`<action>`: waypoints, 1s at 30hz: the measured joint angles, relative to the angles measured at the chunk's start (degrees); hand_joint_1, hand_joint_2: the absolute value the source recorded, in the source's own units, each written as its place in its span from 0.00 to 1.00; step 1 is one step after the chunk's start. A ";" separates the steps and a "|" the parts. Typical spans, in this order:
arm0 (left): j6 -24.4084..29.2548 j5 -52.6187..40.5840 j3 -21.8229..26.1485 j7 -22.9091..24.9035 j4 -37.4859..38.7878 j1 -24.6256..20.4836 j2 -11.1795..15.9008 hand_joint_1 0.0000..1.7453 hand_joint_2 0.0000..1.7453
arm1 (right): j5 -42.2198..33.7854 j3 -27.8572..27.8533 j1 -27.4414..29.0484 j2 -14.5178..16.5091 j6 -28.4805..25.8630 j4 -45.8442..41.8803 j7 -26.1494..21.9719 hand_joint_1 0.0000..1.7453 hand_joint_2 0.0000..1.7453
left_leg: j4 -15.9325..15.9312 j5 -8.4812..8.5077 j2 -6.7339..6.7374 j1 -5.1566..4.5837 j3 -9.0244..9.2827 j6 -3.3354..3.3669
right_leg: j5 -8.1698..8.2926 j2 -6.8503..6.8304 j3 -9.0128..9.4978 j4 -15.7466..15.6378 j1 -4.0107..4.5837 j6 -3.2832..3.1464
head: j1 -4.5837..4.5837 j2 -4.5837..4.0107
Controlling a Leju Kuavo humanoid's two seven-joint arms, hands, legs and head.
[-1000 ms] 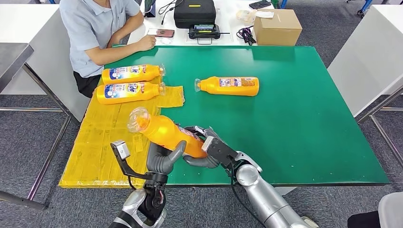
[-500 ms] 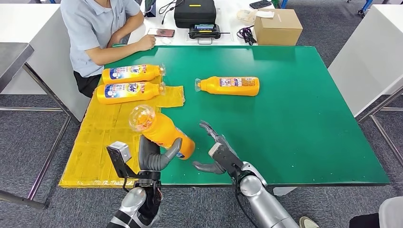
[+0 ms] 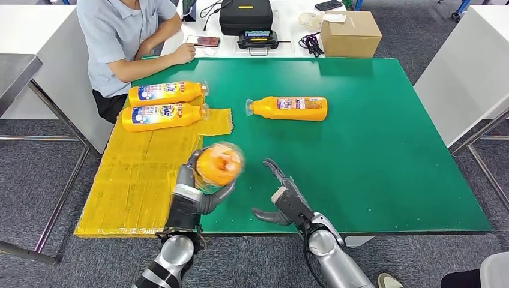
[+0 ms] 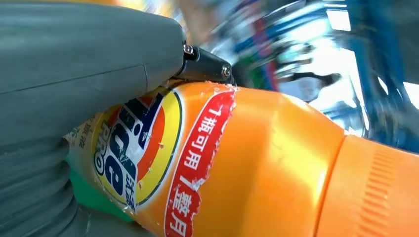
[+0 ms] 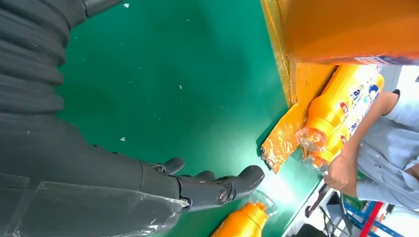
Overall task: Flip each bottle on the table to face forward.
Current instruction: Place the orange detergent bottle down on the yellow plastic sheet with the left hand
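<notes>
Since half a second ago, held bottle (image 3: 217,166) swung round in the left hand (image 3: 191,193) — earlier tilted with its clear cap up to the left, now pointing its cap end almost straight at the head camera, blurred with motion. Lifted above the near edge of the green table (image 3: 372,144), just where the yellow sheet (image 3: 135,177) meets the green. Left hand wrapped around the bottle's body, thumb and fingers closed on it; in the left wrist view, printed label with blue letters and a red strip facing the camera, grey thumb pressed against it. Contents of this bottle impossible to judge — body opaque orange.

Right hand (image 3: 282,195) apart from the bottle, just to its right, over the table's near edge, fingers spread and holding nothing.

Three more bottles lying on their sides. Two bottles side by side (image 3: 163,105) on the yellow sheet at the far left, labels up, clear caps pointing right, close to a seated person's forearm (image 3: 147,65). A lone bottle (image 3: 289,108) near the middle of the green table, well apart from the pair, cap pointing left.

Beyond the green table, on a white surface: a cardboard box (image 3: 350,34), closed, and a black case (image 3: 245,15), also closed, with a phone (image 3: 203,41) near the person's hand.
</notes>
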 joint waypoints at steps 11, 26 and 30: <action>2.03 -43.84 11.10 15.05 8.60 -5.91 3.31 1.00 1.00 | 2.06 -2.95 0.40 0.55 1.64 -0.57 -0.78 0.00 1.00 | 0.00 0.03 0.03 0.02 0.01 -0.02 | 0.00 0.02 -0.01 0.03 0.01 0.00 | 0.01 0.00; 1.79 -44.77 14.49 16.30 14.48 -8.88 4.99 1.00 1.00 | 2.10 -3.73 0.72 0.76 2.08 -0.79 -1.05 0.00 1.00 | 0.00 0.03 0.02 0.01 -0.01 -0.02 | 0.00 0.01 -0.03 0.02 0.01 0.00 | 0.00 0.00; 0.66 -47.78 14.46 19.29 16.00 -9.85 5.52 1.00 1.00 | 2.15 -4.19 0.75 0.87 2.49 -0.80 -1.16 0.00 1.00 | 0.00 0.03 0.03 0.02 -0.01 -0.02 | 0.00 0.02 -0.03 0.02 0.01 0.00 | 0.01 0.00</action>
